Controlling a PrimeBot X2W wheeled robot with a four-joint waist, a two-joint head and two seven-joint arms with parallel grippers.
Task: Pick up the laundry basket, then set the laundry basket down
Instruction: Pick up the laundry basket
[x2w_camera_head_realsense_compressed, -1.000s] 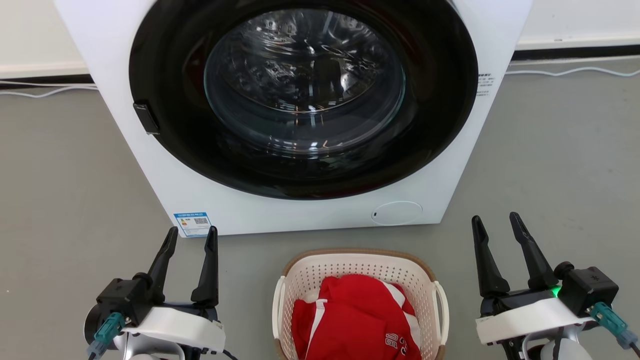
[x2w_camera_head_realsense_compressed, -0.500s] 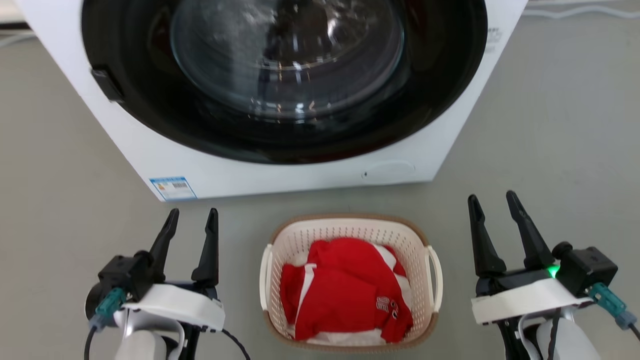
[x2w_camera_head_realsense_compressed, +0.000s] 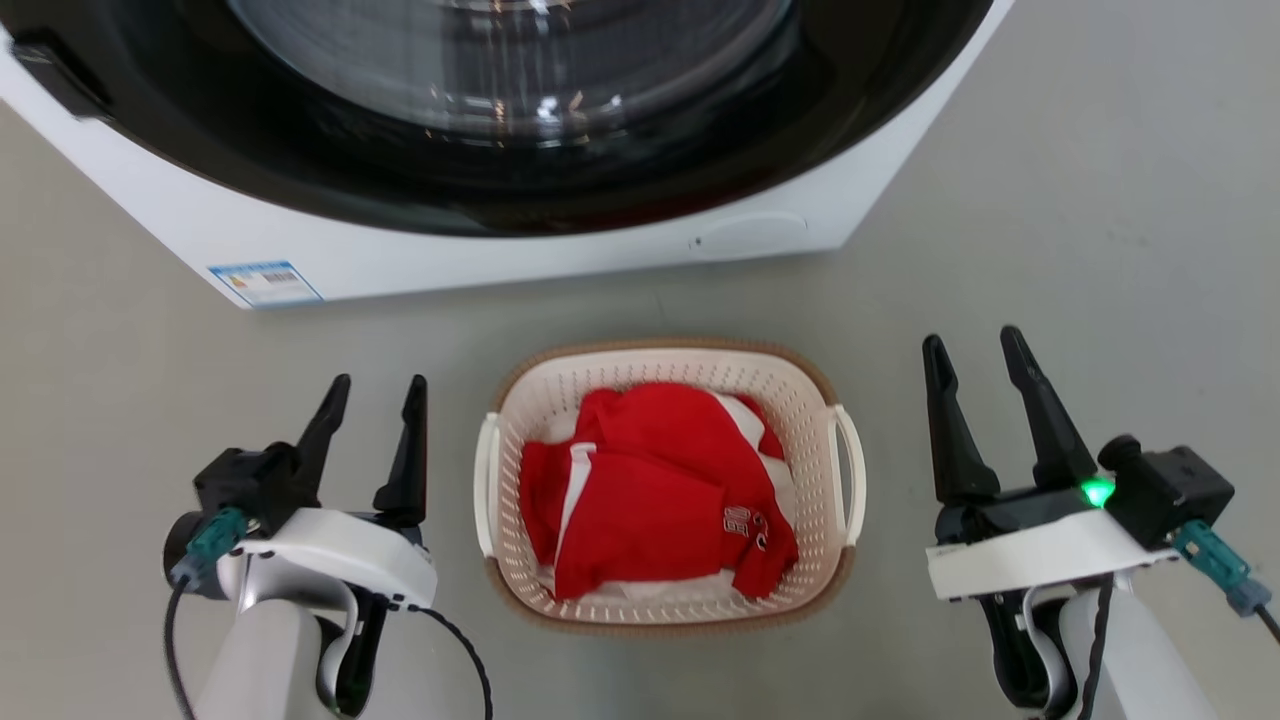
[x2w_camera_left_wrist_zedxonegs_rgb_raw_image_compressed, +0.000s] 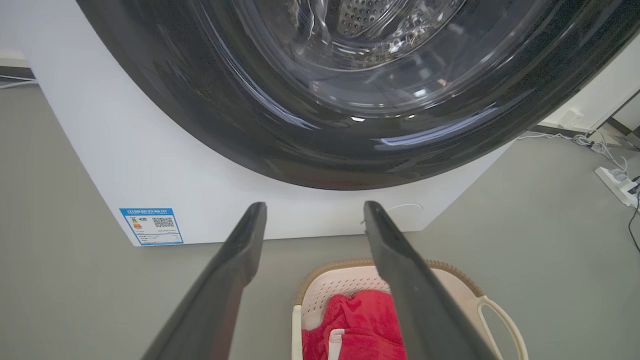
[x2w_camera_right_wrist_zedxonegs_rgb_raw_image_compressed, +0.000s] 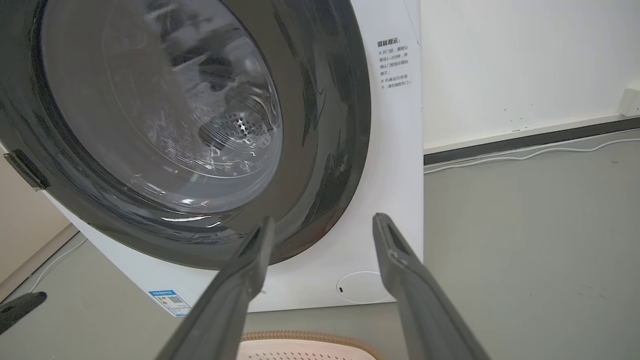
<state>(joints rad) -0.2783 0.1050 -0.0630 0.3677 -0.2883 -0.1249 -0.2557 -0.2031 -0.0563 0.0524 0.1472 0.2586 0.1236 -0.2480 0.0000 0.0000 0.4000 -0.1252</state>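
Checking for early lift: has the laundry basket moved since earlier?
No. The camera tilted; the laundry basket still sits before the round cap on the washing machine.

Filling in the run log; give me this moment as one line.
phase: pre-grasp | laundry basket: on floor, red garment inside | left hand: open, beside basket, apart | right hand: open, beside basket, apart

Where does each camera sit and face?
Head view: high, facing down at the laundry basket before the washing machine; left gripper and right gripper flank it, open.
Left wrist view: low, looking along its fingers at the machine's door; basket below.
Right wrist view: same, from the right; basket rim at bottom.
All three share basket and machine.
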